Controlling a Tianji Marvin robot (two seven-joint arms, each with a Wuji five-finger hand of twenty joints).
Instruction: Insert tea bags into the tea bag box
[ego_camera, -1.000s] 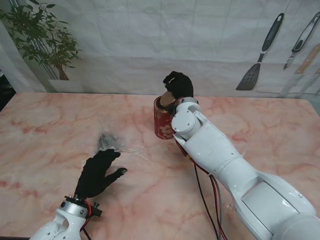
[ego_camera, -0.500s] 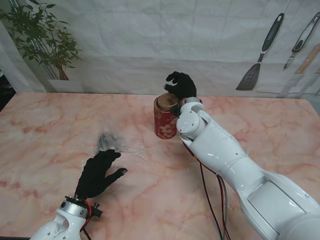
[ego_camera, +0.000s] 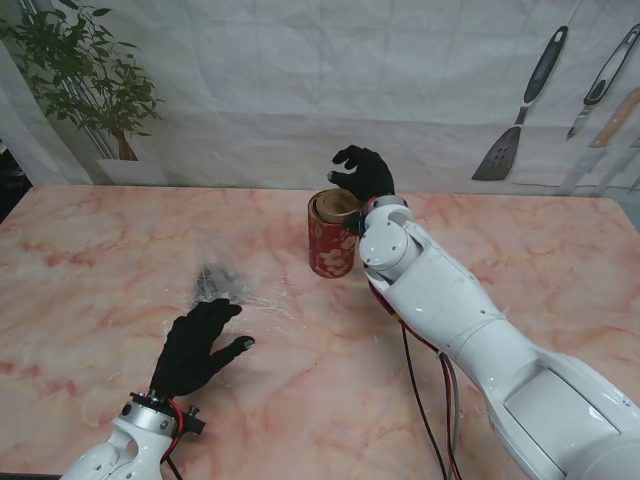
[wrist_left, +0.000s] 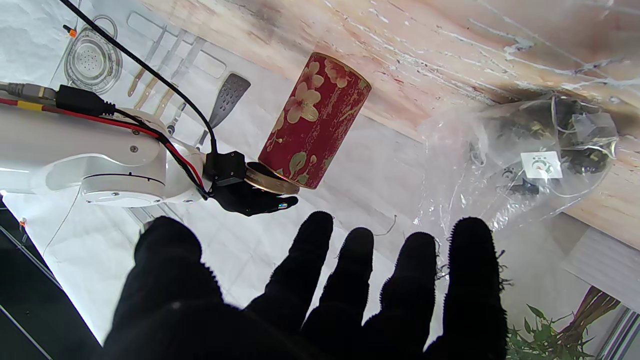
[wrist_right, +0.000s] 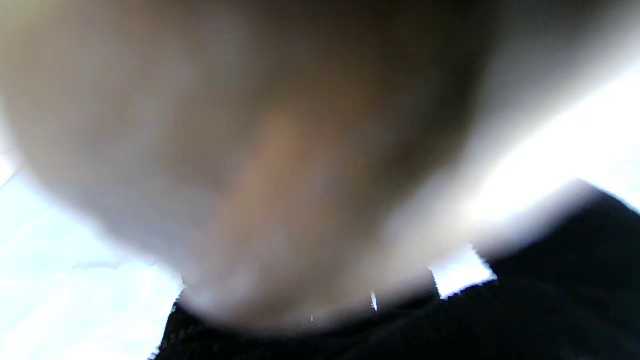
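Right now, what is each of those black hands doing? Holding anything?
Left hand: open, fingers spread, holding nothing.
Right hand: at the top of the red tea tin; whether it grips cannot be told.

Pink marble-look table (ego_camera: 90, 260) takes up most of the stand view. Potted plant (ego_camera: 85, 85) sits at the far left corner on a white ledge. Wrinkly white backdrop (ego_camera: 300, 90) hangs behind it all, with a black slotted spatula (ego_camera: 520, 110) plus a couple other utensils (ego_camera: 610, 80) printed on its right side.
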